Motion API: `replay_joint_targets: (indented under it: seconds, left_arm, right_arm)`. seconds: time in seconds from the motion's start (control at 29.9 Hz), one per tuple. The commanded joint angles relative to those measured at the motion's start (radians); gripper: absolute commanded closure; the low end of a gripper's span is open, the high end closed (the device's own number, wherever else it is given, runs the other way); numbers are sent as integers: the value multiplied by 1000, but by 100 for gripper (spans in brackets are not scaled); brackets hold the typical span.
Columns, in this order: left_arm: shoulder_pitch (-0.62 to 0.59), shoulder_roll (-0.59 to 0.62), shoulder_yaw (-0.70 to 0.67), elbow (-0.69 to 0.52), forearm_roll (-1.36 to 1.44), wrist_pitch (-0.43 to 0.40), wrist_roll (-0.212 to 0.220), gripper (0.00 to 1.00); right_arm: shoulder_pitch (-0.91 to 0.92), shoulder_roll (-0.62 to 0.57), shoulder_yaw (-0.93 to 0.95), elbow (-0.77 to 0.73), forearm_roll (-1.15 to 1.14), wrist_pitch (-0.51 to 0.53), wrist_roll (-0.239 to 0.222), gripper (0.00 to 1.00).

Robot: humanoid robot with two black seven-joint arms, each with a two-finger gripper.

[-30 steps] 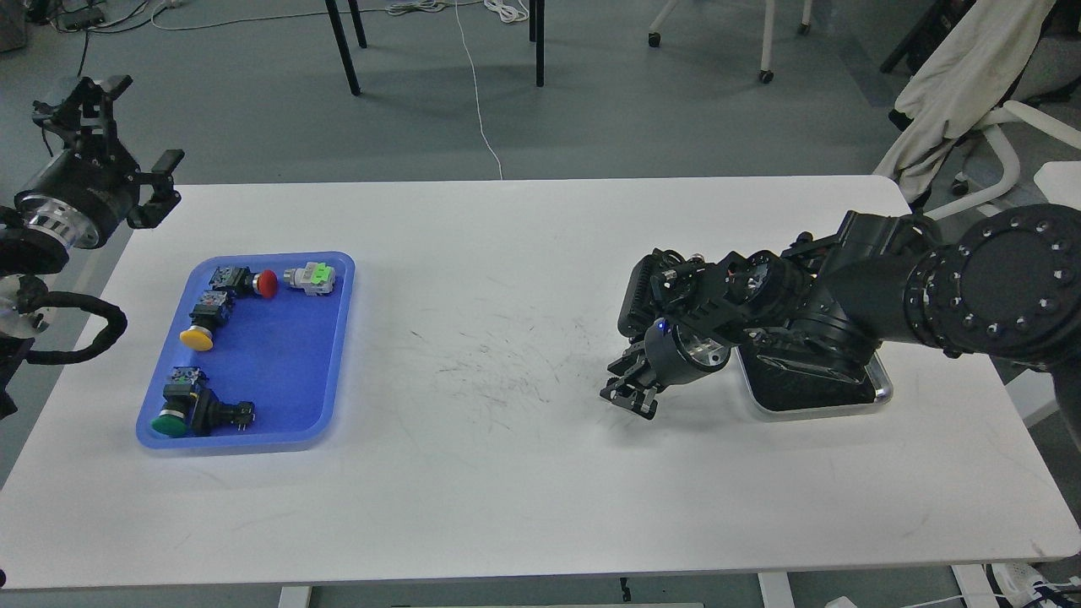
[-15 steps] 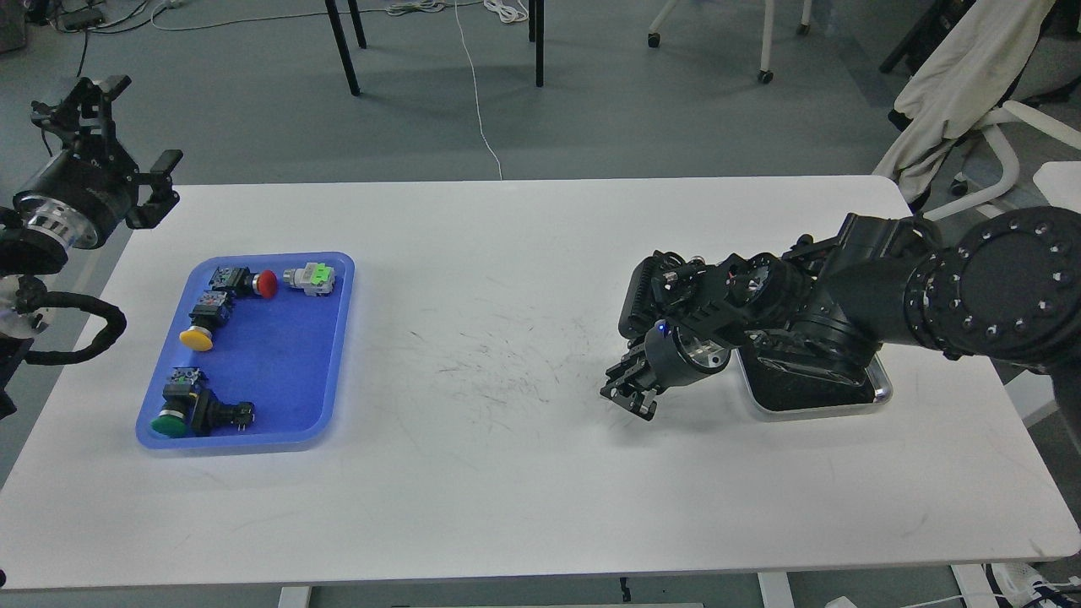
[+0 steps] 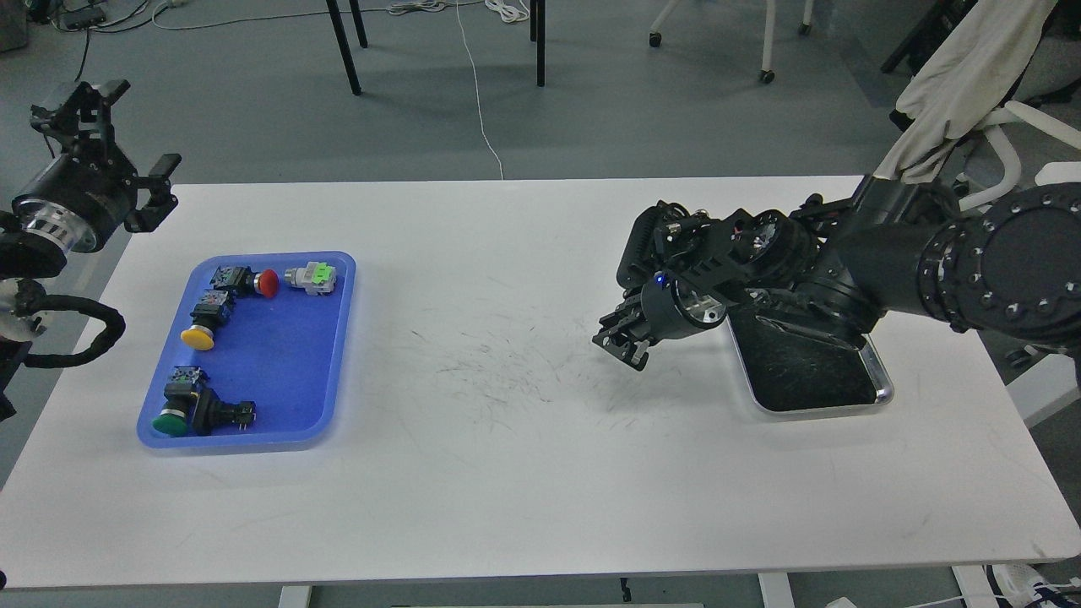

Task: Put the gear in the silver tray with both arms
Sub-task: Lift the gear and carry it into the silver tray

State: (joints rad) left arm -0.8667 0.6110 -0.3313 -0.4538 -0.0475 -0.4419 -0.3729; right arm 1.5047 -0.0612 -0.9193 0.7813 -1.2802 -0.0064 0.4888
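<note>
One white table (image 3: 524, 473) across nearly the whole view, scuffed with fine dark scratches near its middle; grey floor beyond, with chair legs and a loose cable at the far edge.

Two black arms next in size — right arm (image 3: 971, 270) thick and heavy, entering from the right edge, reaching leftward above the table and passing over the far end of the silver tray; left arm (image 3: 51, 219) entering at the left edge, raised off the table's far left corner, silver joint ring showing, black cable looped below it.

Blue plastic tray (image 3: 334, 338) on the left part of the table, long side running away from the viewer; silver tray (image 3: 878, 397) well apart from it on the right part, shiny rim, dark scratched bottom, near end bare, far end hidden under the right arm.

Right gripper (image 3: 621, 342) pointing down and left, held above bare table just left of the silver tray, seen small and dark — closed, nothing visible between the fingers. Left gripper (image 3: 101, 127) up over the floor past the table corner, fingers spread wide apart, holding nothing.

Several push-button parts inside the blue tray: green-capped one (image 3: 173, 422) at the near end; yellow-capped one (image 3: 197, 336) midway; red-capped one (image 3: 263, 283) at the far end; beside it a small grey part with a green block (image 3: 312, 277).
</note>
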Motion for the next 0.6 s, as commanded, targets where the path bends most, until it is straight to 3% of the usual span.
replay_joint_targets:
  seconds: [0.0,0.3,0.57]
  left_arm:
    - [0,1,1,0,1,0,0,2]
    - [2,-2,1,0,0,2,-1,2]
    - [0,-5,3,0,2,2,0,2]
  right_arm:
    - [14,-92,22,4,-1,3,0,98]
    - [-20,-325,22,44,-4,-6,0,98]
    - [-170,-417,23,49,-8,-61,0,98]
